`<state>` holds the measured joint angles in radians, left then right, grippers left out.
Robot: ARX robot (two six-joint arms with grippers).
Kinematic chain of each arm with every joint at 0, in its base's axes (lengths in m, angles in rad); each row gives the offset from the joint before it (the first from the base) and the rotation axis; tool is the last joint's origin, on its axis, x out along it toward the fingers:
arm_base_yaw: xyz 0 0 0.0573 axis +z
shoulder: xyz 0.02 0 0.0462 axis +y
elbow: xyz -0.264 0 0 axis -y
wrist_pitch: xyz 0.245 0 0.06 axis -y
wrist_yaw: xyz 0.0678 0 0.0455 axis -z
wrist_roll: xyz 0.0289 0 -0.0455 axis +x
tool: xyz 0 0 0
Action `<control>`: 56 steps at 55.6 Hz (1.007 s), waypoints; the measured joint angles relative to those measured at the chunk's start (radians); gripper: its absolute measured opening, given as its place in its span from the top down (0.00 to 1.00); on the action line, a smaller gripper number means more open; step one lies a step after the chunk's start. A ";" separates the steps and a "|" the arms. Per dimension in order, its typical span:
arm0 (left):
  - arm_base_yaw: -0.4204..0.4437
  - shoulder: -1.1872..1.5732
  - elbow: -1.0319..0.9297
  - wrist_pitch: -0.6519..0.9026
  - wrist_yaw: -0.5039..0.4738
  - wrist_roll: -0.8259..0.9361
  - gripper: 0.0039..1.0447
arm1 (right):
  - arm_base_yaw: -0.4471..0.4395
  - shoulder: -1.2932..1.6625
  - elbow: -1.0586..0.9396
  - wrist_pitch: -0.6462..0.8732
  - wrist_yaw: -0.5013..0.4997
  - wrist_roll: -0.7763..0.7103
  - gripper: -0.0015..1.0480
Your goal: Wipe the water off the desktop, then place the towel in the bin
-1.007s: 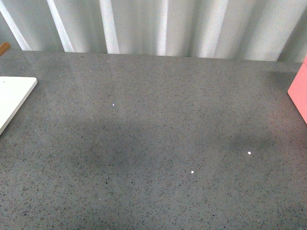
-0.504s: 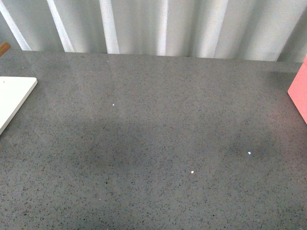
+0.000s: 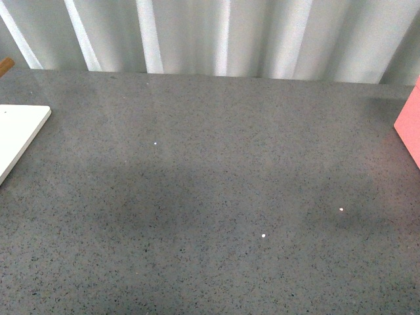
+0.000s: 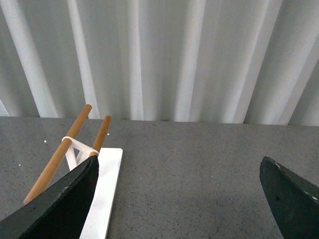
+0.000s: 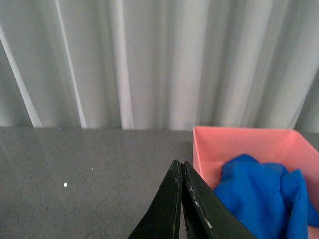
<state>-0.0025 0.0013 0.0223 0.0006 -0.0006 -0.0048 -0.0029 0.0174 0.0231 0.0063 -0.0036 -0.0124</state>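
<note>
The dark grey speckled desktop [image 3: 216,184] fills the front view, and neither arm shows there. In the right wrist view the blue towel [image 5: 264,194] lies bunched inside the pink bin [image 5: 239,144]. My right gripper [image 5: 180,167] is shut with nothing between its fingers, beside the bin's near wall. A corner of the bin [image 3: 410,131] shows at the front view's right edge. My left gripper [image 4: 179,169] is open over bare desktop [image 4: 184,169], holding nothing.
A white flat board [image 3: 16,134] lies at the left edge of the desktop, and the left wrist view shows it [image 4: 104,189] carrying two wooden rods [image 4: 60,152] in a white bracket. A pale corrugated wall [image 3: 216,36] stands behind the desktop.
</note>
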 joint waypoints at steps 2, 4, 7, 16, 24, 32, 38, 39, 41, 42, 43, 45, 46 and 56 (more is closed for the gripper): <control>0.000 0.000 0.000 0.000 0.000 0.000 0.06 | 0.000 -0.011 0.000 0.000 0.000 0.000 0.97; 0.000 0.000 0.000 0.000 0.000 0.000 0.06 | 0.000 -0.013 0.000 -0.002 0.000 0.000 0.97; 0.000 -0.001 0.000 0.000 0.001 0.000 0.06 | 0.000 -0.013 0.000 -0.005 0.000 0.000 0.97; 0.000 0.000 0.000 0.000 0.000 0.000 0.06 | 0.000 -0.013 0.000 -0.006 -0.001 0.001 0.97; 0.000 0.000 0.000 0.000 0.000 0.000 0.06 | 0.000 -0.013 0.000 -0.006 0.000 0.002 0.78; 0.000 0.000 0.000 0.000 0.000 0.000 0.06 | 0.000 -0.014 0.000 -0.006 0.000 0.002 0.46; 0.000 0.000 0.000 0.000 0.000 0.000 0.06 | 0.000 -0.014 0.000 -0.006 0.000 0.002 0.29; 0.000 0.000 0.000 0.000 0.000 0.000 0.06 | 0.000 -0.014 0.000 -0.006 0.000 0.002 0.27; 0.000 0.000 0.000 0.000 0.000 0.000 0.06 | 0.000 -0.014 0.000 -0.006 0.000 0.002 0.21; 0.000 0.000 0.000 0.000 0.000 0.000 0.06 | 0.000 -0.014 0.000 -0.006 0.000 0.002 0.19; 0.000 0.000 0.000 0.000 0.000 0.000 0.06 | 0.000 -0.014 0.000 -0.006 0.000 0.002 0.16; 0.000 0.000 0.000 0.000 0.000 0.000 0.06 | 0.000 -0.014 0.000 -0.006 0.000 0.002 0.07; 0.000 0.000 0.000 0.000 0.000 0.000 0.06 | 0.000 -0.014 0.000 -0.006 0.000 0.002 0.06; 0.000 0.000 0.000 0.000 0.000 0.000 0.06 | 0.000 -0.014 0.000 -0.006 0.000 0.002 0.07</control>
<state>-0.0025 0.0013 0.0223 0.0006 -0.0002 -0.0044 -0.0029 0.0036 0.0231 0.0006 -0.0040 -0.0101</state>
